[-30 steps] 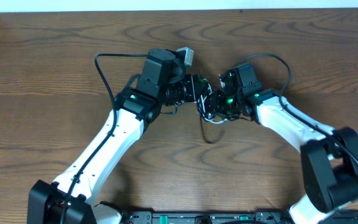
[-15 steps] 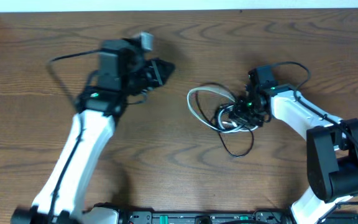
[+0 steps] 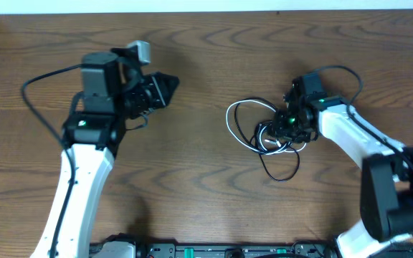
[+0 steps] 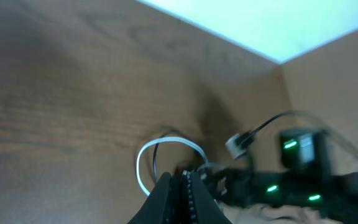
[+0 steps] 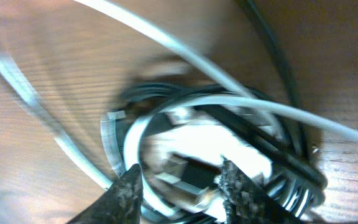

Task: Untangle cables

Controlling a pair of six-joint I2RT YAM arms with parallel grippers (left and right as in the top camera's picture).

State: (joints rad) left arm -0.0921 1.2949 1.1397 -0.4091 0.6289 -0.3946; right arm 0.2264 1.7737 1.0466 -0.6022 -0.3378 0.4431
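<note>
The white cable [image 3: 229, 115] and the black cable [image 3: 297, 165] lie tangled together right of the table's middle. A white loop sticks out to the left and a black loop toward the front. My right gripper [image 3: 282, 129] sits on the knot. In the right wrist view its fingers [image 5: 180, 180] straddle the bundle of white strands [image 5: 185, 46], black strands [image 5: 272, 50] and a plug. My left gripper [image 3: 166, 87] is shut and empty, well left of the cables. In the left wrist view its tips [image 4: 182, 182] point at the white loop [image 4: 140, 163].
The wooden table [image 3: 192, 186] reaches a white wall at the back. Thick black robot cables [image 3: 339, 72] arc off both arms, one left of the left arm [image 3: 38, 79] and one above the right arm.
My left gripper has let go of the tangle and swung far left, empty. My right gripper has moved right, dragging the knot with it, and the white loop has spread out.
</note>
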